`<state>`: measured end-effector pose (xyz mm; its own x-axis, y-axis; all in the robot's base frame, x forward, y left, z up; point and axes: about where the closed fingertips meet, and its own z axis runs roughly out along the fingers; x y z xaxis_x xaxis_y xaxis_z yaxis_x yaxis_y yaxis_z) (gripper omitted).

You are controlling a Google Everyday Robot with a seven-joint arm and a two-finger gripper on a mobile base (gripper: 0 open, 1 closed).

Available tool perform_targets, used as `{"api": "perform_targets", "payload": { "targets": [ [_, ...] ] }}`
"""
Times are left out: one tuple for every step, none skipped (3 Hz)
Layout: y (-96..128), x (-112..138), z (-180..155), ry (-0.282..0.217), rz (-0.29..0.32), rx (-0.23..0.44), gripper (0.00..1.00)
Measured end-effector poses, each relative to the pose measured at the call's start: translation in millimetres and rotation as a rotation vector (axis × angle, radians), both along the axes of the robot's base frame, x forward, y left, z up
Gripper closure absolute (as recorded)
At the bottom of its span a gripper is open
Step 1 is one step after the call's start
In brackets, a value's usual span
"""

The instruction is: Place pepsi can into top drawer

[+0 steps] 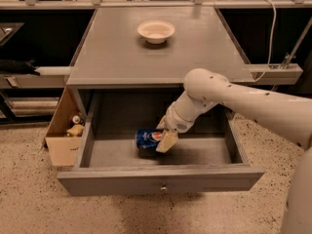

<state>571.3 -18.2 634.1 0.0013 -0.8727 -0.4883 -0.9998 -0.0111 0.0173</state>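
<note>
The top drawer (161, 179) is pulled wide open below the grey cabinet top, its small round knob (163, 188) centred on the front. The blue pepsi can (147, 138) lies on its side low inside the drawer, left of the middle. My gripper (164, 136) reaches down into the drawer from the right on a white arm and is opening at the can's right end, one cream finger (167, 142) across its front. The can sits at or just above the drawer floor; I cannot tell if it touches.
A cream bowl (156, 31) stands on the cabinet top (122, 57) at the back. An open cardboard box (66, 130) with small items stands on the floor against the drawer's left side. Dark shelving runs behind and to both sides.
</note>
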Motion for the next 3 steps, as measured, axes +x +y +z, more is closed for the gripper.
{"api": "perform_targets", "payload": {
  "targets": [
    [-1.9, 6.6, -13.0, 0.010, -0.015, -0.001, 0.38],
    [-4.3, 10.4, -17.8, 0.011, -0.025, 0.002, 0.15],
    [-9.2, 13.2, -13.4, 0.000, -0.038, 0.014, 0.00]
  ]
}}
